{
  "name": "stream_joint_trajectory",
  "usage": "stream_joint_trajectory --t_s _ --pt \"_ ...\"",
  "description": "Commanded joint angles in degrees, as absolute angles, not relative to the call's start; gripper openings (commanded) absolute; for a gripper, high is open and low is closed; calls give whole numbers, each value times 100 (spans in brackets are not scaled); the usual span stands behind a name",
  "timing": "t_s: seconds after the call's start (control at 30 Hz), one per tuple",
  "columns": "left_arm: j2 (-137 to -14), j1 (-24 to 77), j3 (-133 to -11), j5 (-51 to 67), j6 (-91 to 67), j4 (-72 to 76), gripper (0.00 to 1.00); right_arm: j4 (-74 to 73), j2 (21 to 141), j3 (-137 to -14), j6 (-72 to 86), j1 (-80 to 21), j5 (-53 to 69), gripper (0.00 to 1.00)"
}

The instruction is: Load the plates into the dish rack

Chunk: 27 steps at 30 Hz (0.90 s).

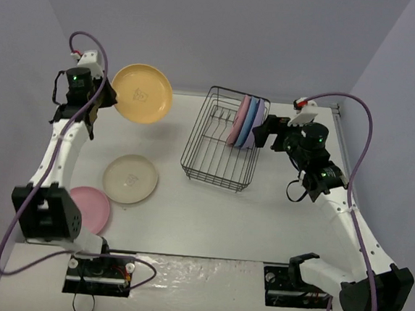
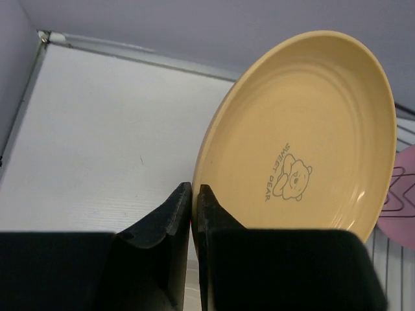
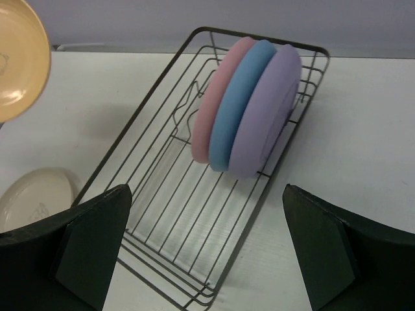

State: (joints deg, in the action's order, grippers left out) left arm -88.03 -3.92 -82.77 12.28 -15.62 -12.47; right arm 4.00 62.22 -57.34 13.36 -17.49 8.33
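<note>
Yellow-orange plate (image 1: 142,93) hangs tilted above the far left of the table (image 1: 209,214), its rim pinched between the closed fingers of the left gripper (image 2: 193,191), while a pink plate (image 3: 217,97), blue plate (image 3: 240,103) and lavender plate (image 3: 269,110) stand on edge in the dish rack (image 1: 197,125), the right gripper (image 3: 206,194) gaping wide beside it.

The dish rack (image 1: 194,143) is sitting right of centre on the table (image 1: 209,221), three plates (image 1: 245,122) standing in its far end. At its ten o'clock a fourth plate (image 1: 142,93) is hanging in the left gripper (image 2: 194,189); at eight o'clock a fifth plate (image 1: 130,179) is lying flat, a sixth plate (image 1: 92,205) farther along.
</note>
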Motion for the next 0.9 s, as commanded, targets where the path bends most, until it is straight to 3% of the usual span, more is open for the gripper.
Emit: stream_joint_trajectory --t_s 0.0,0.2,0.37,0.67,0.77,0.87 --pt "-7211 75 -7502 513 -2512 -383 0 1305 6659 -6218 1134 -2514 1237 100" --pt "-6450 937 -6651 -181 -3128 -173 0 1909 7543 -6877 1935 -3123 753 99" --pt "-6232 1081 -6146 98 -3626 422 0 2686 7787 -6797 2504 -3257 1255 97" --pt "-6137 1311 -5895 1058 -3775 834 0 2496 8454 -7240 2563 -3556 1379 86" --pt "-6022 1367 -5818 1080 -3752 895 0 2440 8566 -7304 2606 -3608 1227 74" --pt "-5908 1377 -5786 1014 -3663 786 0 2322 8584 -7347 2576 -3682 730 53"
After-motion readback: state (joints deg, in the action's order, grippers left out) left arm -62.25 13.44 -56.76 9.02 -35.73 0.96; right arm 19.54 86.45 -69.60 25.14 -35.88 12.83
